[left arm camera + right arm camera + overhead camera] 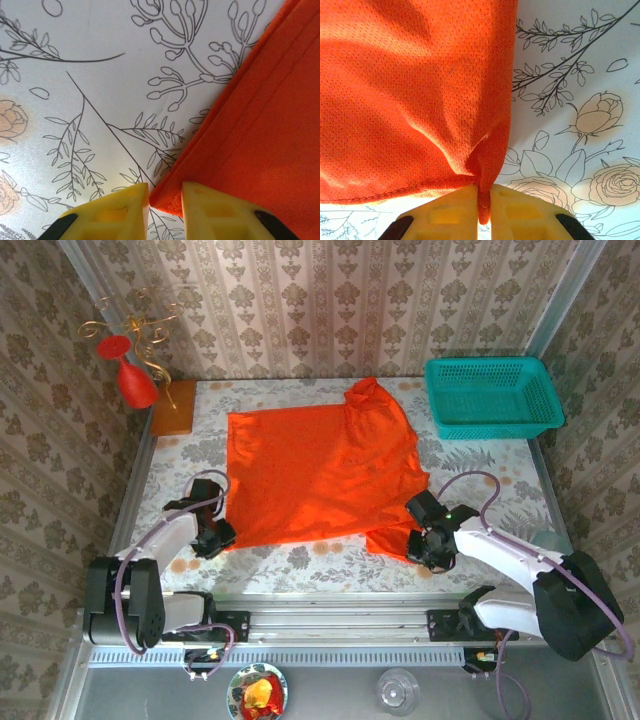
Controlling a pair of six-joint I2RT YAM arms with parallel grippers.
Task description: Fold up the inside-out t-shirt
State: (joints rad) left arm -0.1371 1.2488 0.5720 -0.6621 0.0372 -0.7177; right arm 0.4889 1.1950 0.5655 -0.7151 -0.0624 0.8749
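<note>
The inside-out t-shirt (pixel 320 465), bright orange, lies spread on the flowered table, with a bunched part at its far edge. My left gripper (pixel 215 538) is low at the shirt's near left corner. In the left wrist view the folded corner (pixel 260 125) sits between the yellow fingers of that gripper (pixel 165 202), which are partly open around it. My right gripper (pixel 428 545) is at the near right corner. The right wrist view has a ridge of the hem (pixel 410 90) between the partly open fingers of the right gripper (pixel 484 205).
A teal basket (pixel 492 397) stands at the back right. An orange-brown wooden block (pixel 172 407) and a red goblet-shaped ornament (pixel 135 380) are at the back left. Bare flowered tablecloth (pixel 320 560) runs along the near edge between the arms.
</note>
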